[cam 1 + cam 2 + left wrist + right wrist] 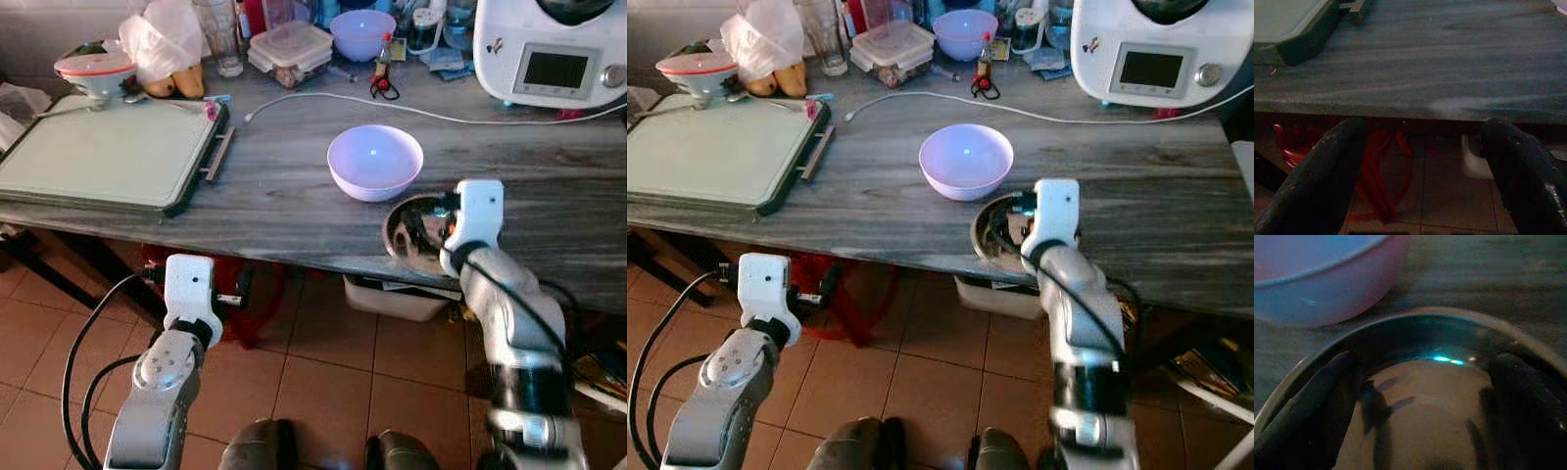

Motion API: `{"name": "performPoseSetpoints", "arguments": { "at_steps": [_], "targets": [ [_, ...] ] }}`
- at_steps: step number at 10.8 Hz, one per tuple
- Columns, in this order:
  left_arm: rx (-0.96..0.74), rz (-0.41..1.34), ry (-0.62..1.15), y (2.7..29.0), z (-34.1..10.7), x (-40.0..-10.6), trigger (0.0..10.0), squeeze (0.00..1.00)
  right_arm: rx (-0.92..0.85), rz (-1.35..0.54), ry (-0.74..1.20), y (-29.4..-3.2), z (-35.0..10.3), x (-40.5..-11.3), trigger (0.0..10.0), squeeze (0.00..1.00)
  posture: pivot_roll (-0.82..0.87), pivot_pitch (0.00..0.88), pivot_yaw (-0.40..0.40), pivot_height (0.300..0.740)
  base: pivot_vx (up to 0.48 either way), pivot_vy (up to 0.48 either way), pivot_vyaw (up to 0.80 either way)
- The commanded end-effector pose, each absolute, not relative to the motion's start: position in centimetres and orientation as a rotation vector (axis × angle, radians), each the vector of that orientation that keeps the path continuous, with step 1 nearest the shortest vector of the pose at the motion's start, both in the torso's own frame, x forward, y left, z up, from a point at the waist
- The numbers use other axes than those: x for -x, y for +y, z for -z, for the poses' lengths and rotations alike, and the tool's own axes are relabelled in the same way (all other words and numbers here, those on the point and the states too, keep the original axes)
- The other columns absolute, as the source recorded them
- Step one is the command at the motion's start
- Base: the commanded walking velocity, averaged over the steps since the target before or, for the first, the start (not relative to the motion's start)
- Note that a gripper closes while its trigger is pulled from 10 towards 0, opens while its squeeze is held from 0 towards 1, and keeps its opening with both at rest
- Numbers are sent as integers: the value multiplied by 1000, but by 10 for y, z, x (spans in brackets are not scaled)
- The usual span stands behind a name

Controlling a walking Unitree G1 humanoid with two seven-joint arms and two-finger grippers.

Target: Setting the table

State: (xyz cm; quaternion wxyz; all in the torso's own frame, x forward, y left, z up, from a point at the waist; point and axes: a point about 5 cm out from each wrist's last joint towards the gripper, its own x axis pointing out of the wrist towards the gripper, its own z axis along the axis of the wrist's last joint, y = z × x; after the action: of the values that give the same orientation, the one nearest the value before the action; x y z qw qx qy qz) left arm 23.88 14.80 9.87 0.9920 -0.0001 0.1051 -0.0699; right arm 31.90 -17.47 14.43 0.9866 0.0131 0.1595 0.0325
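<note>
My right gripper (1420, 401) is down in the shiny round metal bowl (416, 235). My two black fingers (1308, 411) are spread wide, one at each side of the bowl's inside, and they hold nothing. I cannot tell if they touch the metal.

The metal bowl sits at the near edge of the grey streaked wooden table (284, 186), right in front of me. It is round, so it has no long side to line up with. Just behind it, away from me, is the round pale purple plastic bowl (374, 162). The two bowls are very close, and may be touching.

My right arm is the near one for this job. My left gripper (1422, 161) is just in front of the table edge, about level with the tabletop, its fingers wide apart and holding nothing.

I think the next move is to get hold of the metal bowl's rim and take it to a place setting. To the left the tabletop is bare up to the flat pale green tray with a dark rim (108, 157). The metal bowl is so near the edge that a pull toward me could tip it off.
</note>
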Motion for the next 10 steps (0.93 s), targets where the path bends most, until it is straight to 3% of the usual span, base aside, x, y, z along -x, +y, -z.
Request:
{"name": "performPoseSetpoints", "arguments": {
  "at_steps": [1,7,10],
  "targets": [
    [-8,139,213,151,-101,-236,10000,0,-43,-66,337,-175,-142,-322,10000,0,-7,171,84,740,0,0,0],
    [-6,136,218,149,-101,-235,10000,0,-80,-128,327,-162,-147,-345,10000,0,-6,175,78,740,0,0,0],
    [-5,118,206,153,-100,-238,10000,0,-116,-158,207,-162,-166,-321,10000,0,-29,141,78,740,0,0,0]
  ]
}}
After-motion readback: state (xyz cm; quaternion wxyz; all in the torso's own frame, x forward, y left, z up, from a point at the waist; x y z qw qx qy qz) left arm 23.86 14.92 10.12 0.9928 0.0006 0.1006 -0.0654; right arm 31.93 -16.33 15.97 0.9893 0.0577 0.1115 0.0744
